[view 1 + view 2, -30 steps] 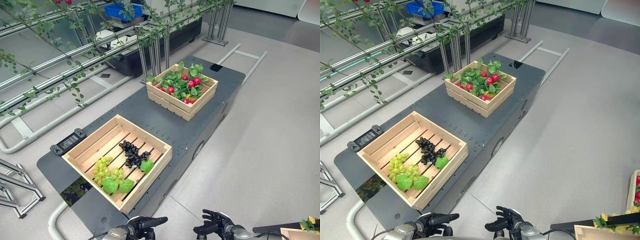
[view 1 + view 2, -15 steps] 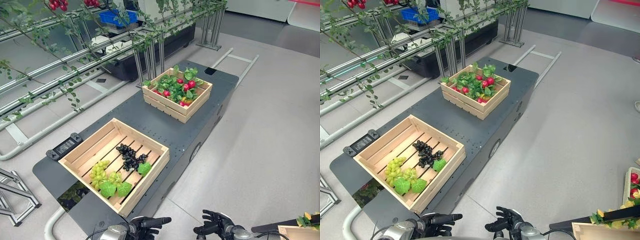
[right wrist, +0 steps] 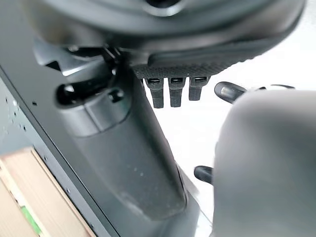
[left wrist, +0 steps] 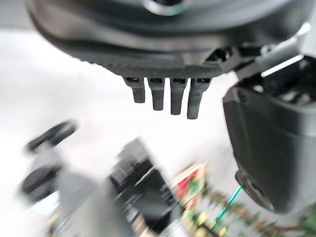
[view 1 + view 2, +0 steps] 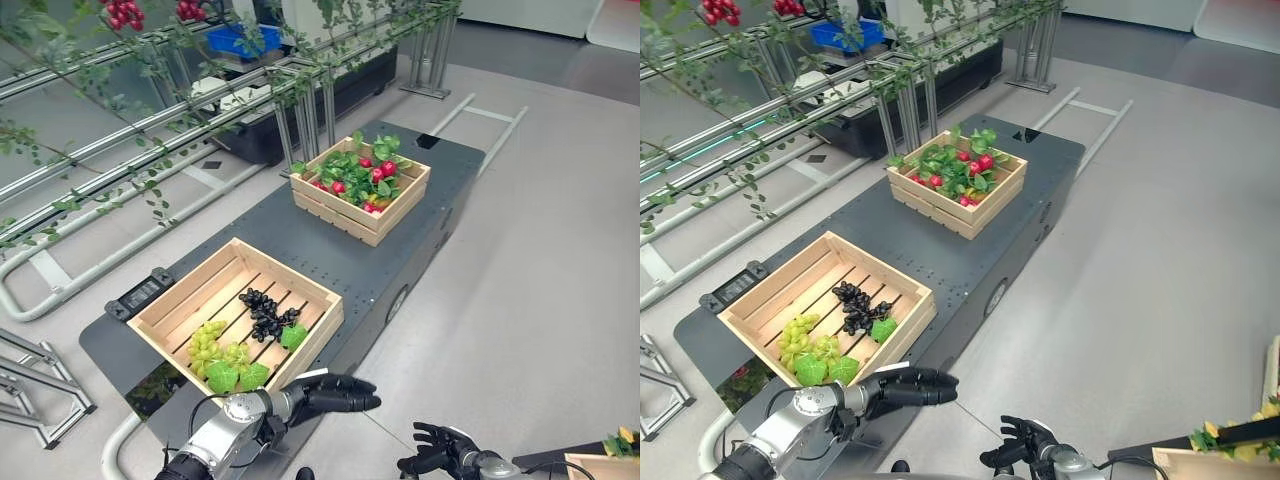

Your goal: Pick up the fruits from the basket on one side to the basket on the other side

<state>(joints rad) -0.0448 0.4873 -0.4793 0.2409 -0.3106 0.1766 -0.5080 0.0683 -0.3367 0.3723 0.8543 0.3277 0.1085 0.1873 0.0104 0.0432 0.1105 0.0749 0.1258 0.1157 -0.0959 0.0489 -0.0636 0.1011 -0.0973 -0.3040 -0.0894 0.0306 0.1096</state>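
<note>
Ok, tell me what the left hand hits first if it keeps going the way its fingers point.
Probably nothing: the left hand points its straight fingers toward the robot's right, past the near corner of the grape crate, over bare floor. Depth is unclear.

A dark grey cart (image 5: 400, 255) stands beside metal rails (image 5: 150, 110) with leafy vines (image 5: 60, 205); behind, a blue crate (image 5: 245, 38).

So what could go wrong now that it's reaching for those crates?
The left hand hovers off the near crate's corner, past the platform edge; it could knock the crate's rim on its way in. The black grapes and green grapes are loose bunches with leaves, so a grab may catch only part and drop berries. The far crate already looks full, so added fruit might roll off.
</note>
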